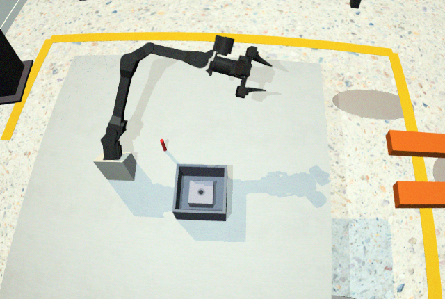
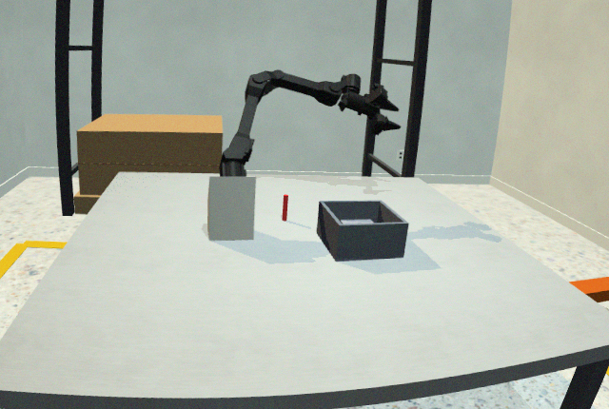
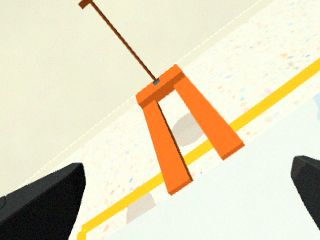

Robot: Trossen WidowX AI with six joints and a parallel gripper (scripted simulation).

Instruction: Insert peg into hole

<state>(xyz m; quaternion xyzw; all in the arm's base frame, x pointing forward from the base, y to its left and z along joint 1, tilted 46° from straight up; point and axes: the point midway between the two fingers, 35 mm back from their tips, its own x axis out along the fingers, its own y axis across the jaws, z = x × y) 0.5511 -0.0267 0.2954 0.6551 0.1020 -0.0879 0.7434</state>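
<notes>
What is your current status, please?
Gripper open, empty, high above table. Peg upright beside box, untouched. Hole unobstructed.

Plate (image 2: 358,222) visible inside open box

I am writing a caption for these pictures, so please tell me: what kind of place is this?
Probably a warehouse or workshop robot cell: a tall metal storage rack with a cardboard box, yellow floor marking around the table, and speckled industrial flooring.
</notes>
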